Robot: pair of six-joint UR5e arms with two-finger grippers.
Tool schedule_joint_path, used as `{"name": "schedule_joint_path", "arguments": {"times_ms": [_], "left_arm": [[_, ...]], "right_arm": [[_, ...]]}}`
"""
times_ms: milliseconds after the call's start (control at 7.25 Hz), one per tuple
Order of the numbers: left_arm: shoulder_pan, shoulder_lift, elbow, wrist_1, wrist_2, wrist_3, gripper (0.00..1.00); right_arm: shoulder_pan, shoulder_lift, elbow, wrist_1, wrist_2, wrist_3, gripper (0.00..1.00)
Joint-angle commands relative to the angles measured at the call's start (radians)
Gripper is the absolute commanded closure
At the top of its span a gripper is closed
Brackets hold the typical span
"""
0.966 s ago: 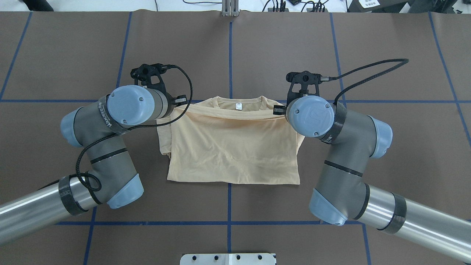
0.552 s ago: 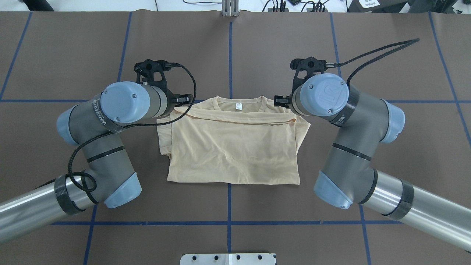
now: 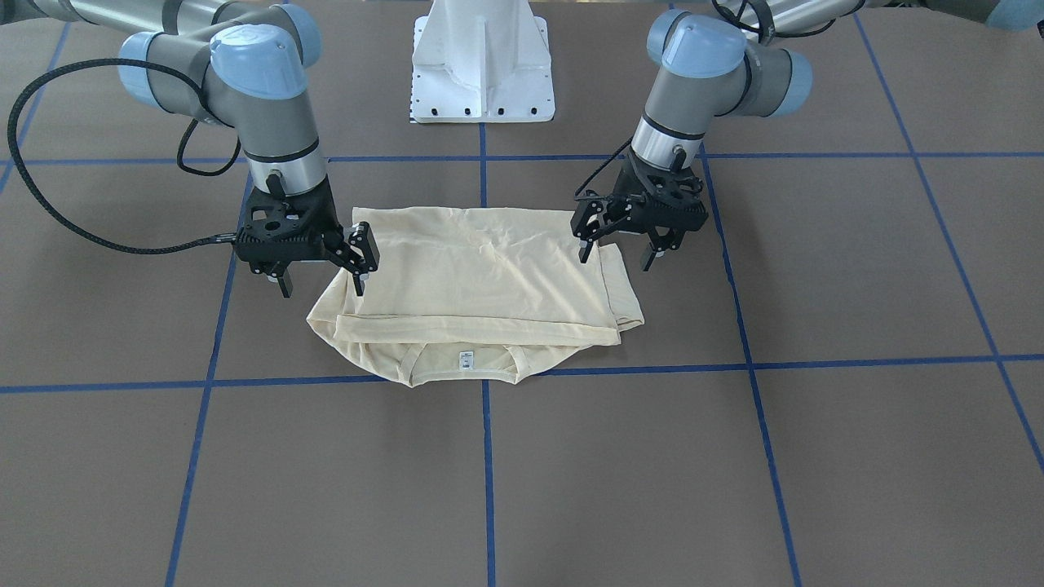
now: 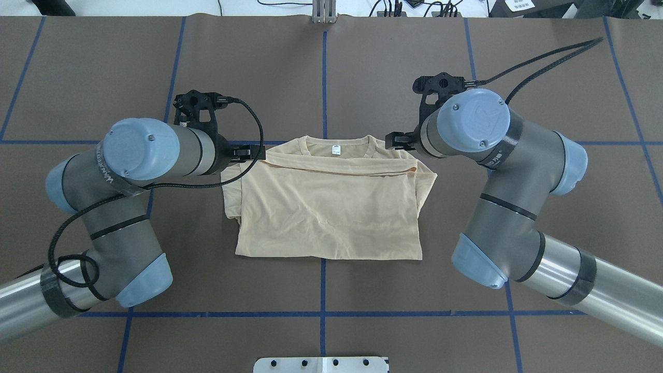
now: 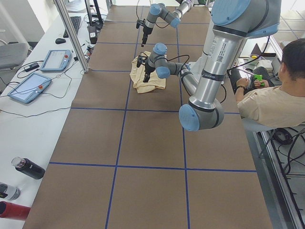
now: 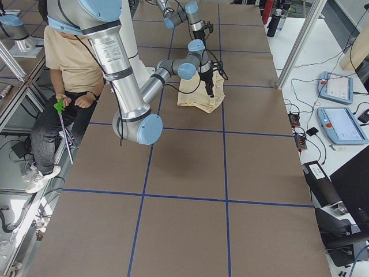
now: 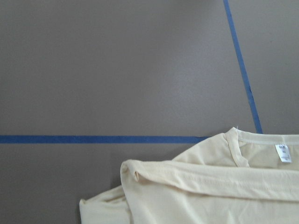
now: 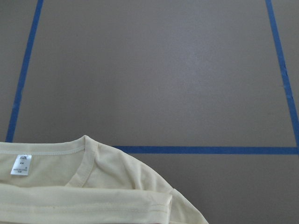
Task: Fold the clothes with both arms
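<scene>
Left hand, right hand spread, shirt crosswise, collar away from robot

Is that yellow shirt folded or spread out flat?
Folded. The shirt lies doubled into a compact rectangle, its hem edge laid just short of the collar.

Grey metal left arm and right arm, pale blue joint caps, black braided cables

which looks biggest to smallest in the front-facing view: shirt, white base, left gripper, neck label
1. shirt
2. white base
3. left gripper, clearly smaller than the base
4. neck label, by far the smallest
</scene>
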Motion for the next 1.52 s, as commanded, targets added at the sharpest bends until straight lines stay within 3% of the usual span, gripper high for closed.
{"name": "schedule_joint_path", "arguments": {"times_ms": [0,414,552,1242,1380], "left_arm": [[0.125,0.066,-0.011,-0.046,0.000,-0.069,0.00],[0.194,0.072,0.009,-0.066,0.047,-0.102,0.02],[0.204,0.072,0.021,-0.066,0.048,-0.103,0.07],[0.205,0.061,0.023,-0.066,0.047,-0.105,0.59],[0.205,0.066,0.023,-0.066,0.047,-0.105,0.60]], "right_arm": [[-0.001,-0.015,0.020,0.000,0.000,-0.002,0.00],[-0.001,-0.015,0.020,0.000,-0.001,-0.002,0.00],[-0.001,-0.015,0.020,0.002,-0.001,-0.002,0.00],[-0.001,-0.015,0.021,0.000,-0.001,0.004,0.00],[-0.003,-0.015,0.021,0.002,-0.001,0.006,0.00]]}}
